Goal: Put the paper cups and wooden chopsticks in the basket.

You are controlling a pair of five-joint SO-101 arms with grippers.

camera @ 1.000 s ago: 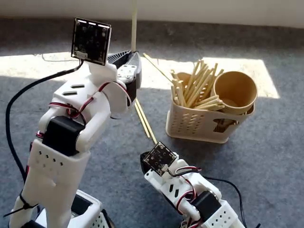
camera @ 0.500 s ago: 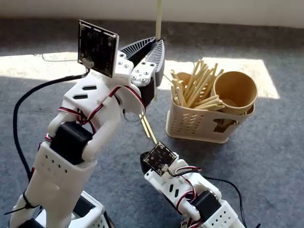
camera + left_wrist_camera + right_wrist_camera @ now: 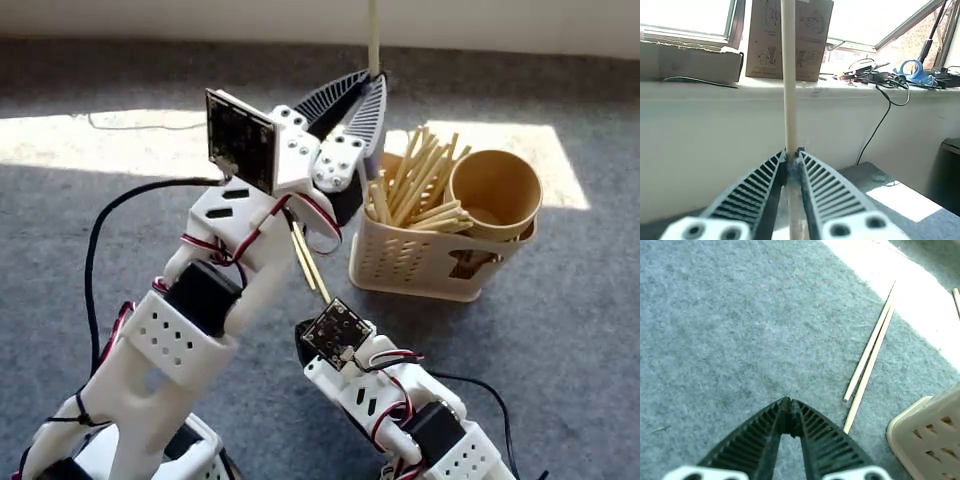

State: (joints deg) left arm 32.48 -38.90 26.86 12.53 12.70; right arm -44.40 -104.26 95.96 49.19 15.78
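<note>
High view: fixed, above and behind both arms, tilted down and forward across grey carpet [image 3: 560, 350] to a pale wall [image 3: 500, 20]. Mid range; basket [image 3: 420, 265] right of centre.

Left wrist view: carried high, facing roughly level along the left gripper [image 3: 791, 152] toward a white wall under a windowsill [image 3: 865, 85]. Upright chopstick [image 3: 788, 75] pinched close before the lens.

Right wrist view: low, close over the carpet, pitched down past the right gripper [image 3: 788, 404]. Shares with the high view the two loose chopsticks [image 3: 869, 362] and a basket corner.
</note>
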